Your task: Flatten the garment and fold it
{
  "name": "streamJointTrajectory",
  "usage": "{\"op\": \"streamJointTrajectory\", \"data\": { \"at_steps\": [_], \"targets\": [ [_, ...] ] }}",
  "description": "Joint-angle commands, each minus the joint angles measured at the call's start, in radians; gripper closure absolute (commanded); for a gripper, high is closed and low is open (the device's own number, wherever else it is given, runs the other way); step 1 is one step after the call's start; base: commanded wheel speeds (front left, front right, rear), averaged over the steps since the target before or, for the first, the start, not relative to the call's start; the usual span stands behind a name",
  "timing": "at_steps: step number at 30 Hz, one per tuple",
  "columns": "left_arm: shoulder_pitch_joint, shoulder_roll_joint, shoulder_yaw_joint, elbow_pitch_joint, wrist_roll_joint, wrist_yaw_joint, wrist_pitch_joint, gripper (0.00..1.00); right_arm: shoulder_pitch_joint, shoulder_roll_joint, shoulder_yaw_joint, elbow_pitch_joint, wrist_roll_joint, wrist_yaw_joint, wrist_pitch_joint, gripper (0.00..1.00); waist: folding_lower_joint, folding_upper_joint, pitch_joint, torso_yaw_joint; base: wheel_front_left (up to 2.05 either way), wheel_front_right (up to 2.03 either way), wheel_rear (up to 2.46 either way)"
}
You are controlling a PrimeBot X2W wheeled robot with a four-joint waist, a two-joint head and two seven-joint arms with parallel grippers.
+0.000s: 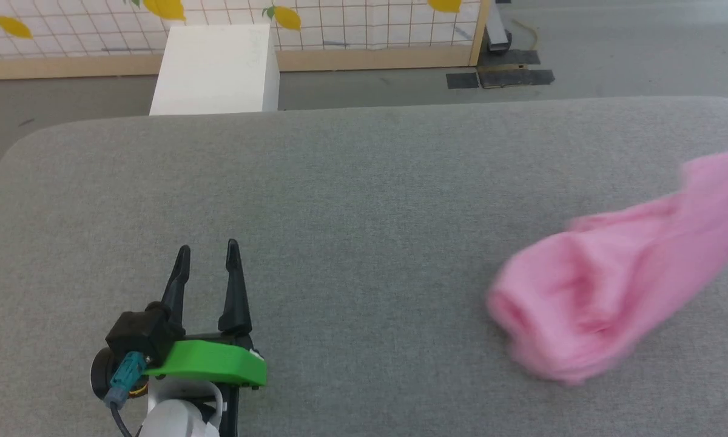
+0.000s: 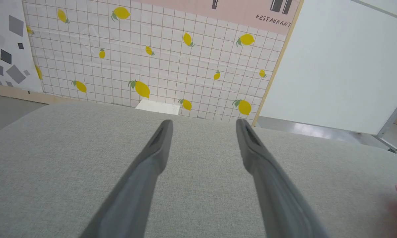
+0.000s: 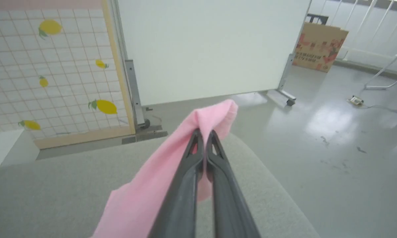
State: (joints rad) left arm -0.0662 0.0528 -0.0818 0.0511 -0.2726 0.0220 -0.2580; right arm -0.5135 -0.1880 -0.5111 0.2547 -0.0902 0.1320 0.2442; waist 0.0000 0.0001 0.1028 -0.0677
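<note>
Right hand (image 3: 205,133) pinches the garment (image 3: 135,201) — left hand (image 1: 208,246) spread, empty.

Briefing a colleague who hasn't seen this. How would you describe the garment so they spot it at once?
Find the wide grey table and look to its right side. The garment is bunched there, one end pinched in the right gripper. Its soft pink sets it apart from the grey surface and the dark-fingered left gripper.

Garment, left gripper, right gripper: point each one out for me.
garment (image 1: 588,291), head view, on the bunched middle of the pink fabric.
left gripper (image 1: 208,246), head view, midway between its open fingertips.
right gripper (image 3: 204,132), right wrist view, midway between fingertips pinched on the garment.
</note>
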Motion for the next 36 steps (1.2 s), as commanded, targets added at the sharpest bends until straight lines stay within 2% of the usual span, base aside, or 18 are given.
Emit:
{"op": "streamJointTrajectory", "data": {
  "at_steps": [1, 5, 11, 16, 26, 30, 31, 32, 36],
  "targets": [
    [0.0, -0.003, 0.001, 0.0, -0.001, 0.003, -0.004, 0.0, -0.033, 0.0, -0.009, -0.052, -0.028, -0.001, -0.016, 1.0, 0.0, -0.0001, -0.004, -0.002, 0.0, 0.0, 0.0],
    [0.003, -0.003, 0.004, 0.002, -0.003, 0.001, -0.004, 0.0, -0.076, 0.006, 0.025, -0.192, -0.075, -0.001, -0.034, 1.0, 0.0, -0.0001, -0.01, -0.002, 0.0, 0.0, 0.0],
    [0.004, -0.003, 0.005, 0.005, -0.005, -0.002, -0.004, 0.0, -0.042, 0.029, 0.277, -0.253, -0.006, -0.001, 0.035, 1.0, 0.0, -0.0001, -0.013, 0.005, 0.0, 0.0, 0.0],
    [-0.006, -0.003, -0.008, 0.009, -0.008, -0.005, -0.004, 0.0, 0.028, 0.05, 0.52, -0.191, 0.055, -0.001, 0.066, 1.0, 0.0, -0.0001, -0.003, 0.02, 0.0, 0.0, 0.0],
    [-0.009, -0.003, -0.023, 0.013, -0.01, -0.001, -0.004, 0.0, 0.128, 0.112, 0.945, 0.004, 0.202, -0.001, 0.043, 1.0, 0.0, -0.0001, 0.01, 0.062, 0.0, 0.0, 0.0],
    [-0.006, -0.003, -0.018, 0.017, -0.01, -0.005, -0.004, 0.0, 0.143, 0.111, 1.078, 0.049, 0.276, -0.001, 0.053, 0.98, 0.0, -0.0001, 0.007, 0.067, 0.0, 0.0, 0.0],
    [-0.005, -0.003, -0.017, 0.018, -0.011, -0.005, -0.004, 0.0, 0.143, 0.108, 1.105, 0.057, 0.293, -0.001, 0.054, 0.62, 0.0, -0.0001, 0.006, 0.067, 0.0, 0.0, 0.0],
    [-0.004, -0.003, -0.015, 0.018, -0.011, -0.005, -0.004, 0.0, 0.144, 0.101, 1.128, 0.067, 0.315, -0.001, 0.058, 0.0, 0.0, -0.0001, 0.003, 0.065, 0.0, 0.0, 0.0],
    [0.004, -0.003, -0.014, 0.018, -0.013, -0.005, -0.004, 0.0, 0.147, 0.075, 1.167, 0.06, 0.386, -0.001, 0.05, 0.0, 0.0, -0.0001, -0.01, 0.054, 0.0, 0.0, 0.0]
  ]
}}
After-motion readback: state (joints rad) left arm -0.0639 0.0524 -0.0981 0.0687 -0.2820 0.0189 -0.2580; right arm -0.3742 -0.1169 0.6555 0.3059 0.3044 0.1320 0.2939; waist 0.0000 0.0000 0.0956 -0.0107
